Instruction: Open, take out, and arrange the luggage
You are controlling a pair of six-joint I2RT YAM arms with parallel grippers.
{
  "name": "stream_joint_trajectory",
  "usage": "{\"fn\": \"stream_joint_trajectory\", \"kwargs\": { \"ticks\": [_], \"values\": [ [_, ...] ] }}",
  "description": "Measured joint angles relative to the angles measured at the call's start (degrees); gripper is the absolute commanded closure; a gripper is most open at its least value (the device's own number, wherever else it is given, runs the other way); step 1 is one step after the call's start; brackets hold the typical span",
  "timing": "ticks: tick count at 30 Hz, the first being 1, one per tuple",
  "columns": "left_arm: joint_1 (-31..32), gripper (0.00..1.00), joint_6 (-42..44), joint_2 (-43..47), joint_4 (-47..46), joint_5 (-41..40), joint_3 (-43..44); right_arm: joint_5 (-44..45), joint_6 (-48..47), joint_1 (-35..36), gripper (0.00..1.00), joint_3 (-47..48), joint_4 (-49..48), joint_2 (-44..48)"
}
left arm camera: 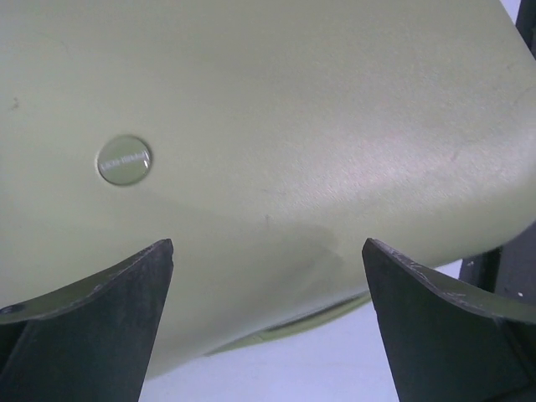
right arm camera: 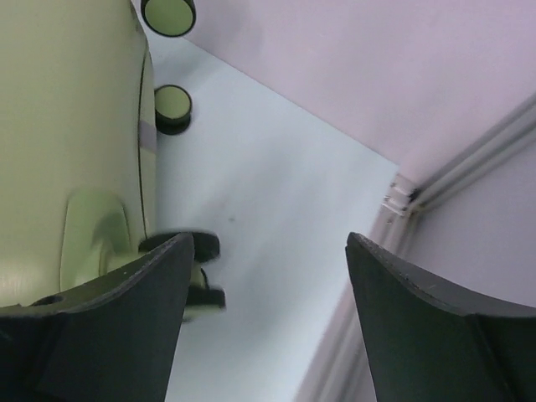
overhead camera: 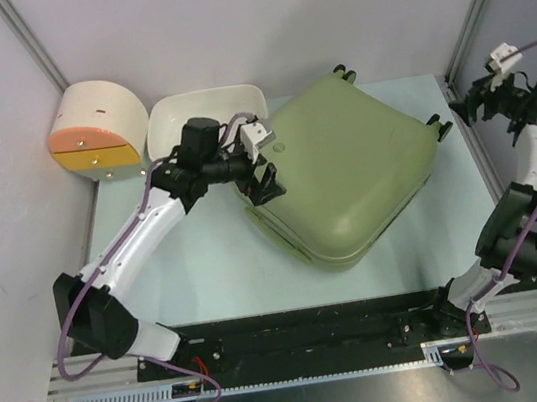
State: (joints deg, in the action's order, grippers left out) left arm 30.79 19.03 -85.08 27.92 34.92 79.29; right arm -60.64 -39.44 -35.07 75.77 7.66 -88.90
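Observation:
The olive-green luggage (overhead camera: 350,169) lies flat and closed on the table, with its black wheels (overhead camera: 436,125) toward the right and back. My left gripper (overhead camera: 266,185) hovers at the luggage's left edge. In the left wrist view this gripper (left arm camera: 268,255) is open, its fingers (left arm camera: 100,327) apart over the smooth shell, near a round logo badge (left arm camera: 124,160). My right gripper (overhead camera: 461,111) hangs just right of the wheels. In the right wrist view it (right arm camera: 268,247) stands open and empty, with the luggage (right arm camera: 75,126) and one wheel (right arm camera: 180,244) beside its left finger.
A white rectangular tub (overhead camera: 204,120) stands behind the left arm, touching the luggage's back-left corner. Further left, by the wall, is a round cream drawer box (overhead camera: 96,131) with an orange front. A metal frame post (right arm camera: 410,197) lines the table's right edge.

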Motion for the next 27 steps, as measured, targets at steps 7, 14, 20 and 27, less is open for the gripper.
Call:
{"fn": "stream_joint_trajectory", "kwargs": {
  "ticks": [7,14,20,27],
  "values": [
    [-1.79,0.0,-4.74,7.34,0.61,1.77,-8.17,11.45,10.8,10.69,0.27,8.02,3.78,-9.27],
    [-12.61,0.0,-18.51,16.24,-1.92,4.24,-26.64,14.75,5.53,15.21,0.48,20.48,18.69,-21.44],
    [-17.68,0.06,-34.45,26.82,-10.23,4.5,-42.47,9.99,-11.63,15.65,0.53,28.15,42.32,-26.29],
    [-17.75,0.32,-53.68,24.68,-25.0,5.53,-57.35,8.35,-25.16,13.53,0.53,20.5,53.22,-20.61]
  ]
}}
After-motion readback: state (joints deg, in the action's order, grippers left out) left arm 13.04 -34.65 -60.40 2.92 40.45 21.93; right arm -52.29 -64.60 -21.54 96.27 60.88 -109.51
